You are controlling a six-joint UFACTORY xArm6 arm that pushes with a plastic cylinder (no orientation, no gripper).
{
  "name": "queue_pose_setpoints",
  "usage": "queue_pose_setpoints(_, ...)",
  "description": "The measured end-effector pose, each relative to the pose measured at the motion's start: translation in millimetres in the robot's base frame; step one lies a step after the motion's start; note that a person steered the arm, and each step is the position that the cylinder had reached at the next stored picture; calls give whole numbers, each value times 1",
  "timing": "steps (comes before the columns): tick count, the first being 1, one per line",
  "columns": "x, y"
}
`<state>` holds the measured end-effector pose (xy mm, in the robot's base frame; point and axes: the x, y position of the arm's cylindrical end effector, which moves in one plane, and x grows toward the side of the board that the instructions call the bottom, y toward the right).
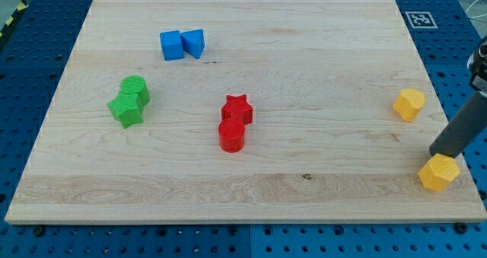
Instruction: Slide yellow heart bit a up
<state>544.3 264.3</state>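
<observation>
Rod upright, my tip (435, 156) touching lower yellow block (439, 173).

blue blocks (183, 44): 2 | green blocks (130, 101): 2 | red blocks (233, 122): 2 | yellow blocks (409, 104): 2

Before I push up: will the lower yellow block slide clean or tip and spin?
Likely slides: the lower yellow block looks squat and flat-based on smooth board. It may spin, since my tip seems to touch its upper right, off-centre. It sits near the board's lower right edge.
</observation>
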Motion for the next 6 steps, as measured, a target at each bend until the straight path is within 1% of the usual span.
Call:
queue_pose_setpoints(1,13,0)
queue_pose_setpoints(2,13,0)
queue_pose_setpoints(3,-18,0)
queue_pose_setpoints(4,-40,-3)
queue_pose_setpoints(6,-40,-8)
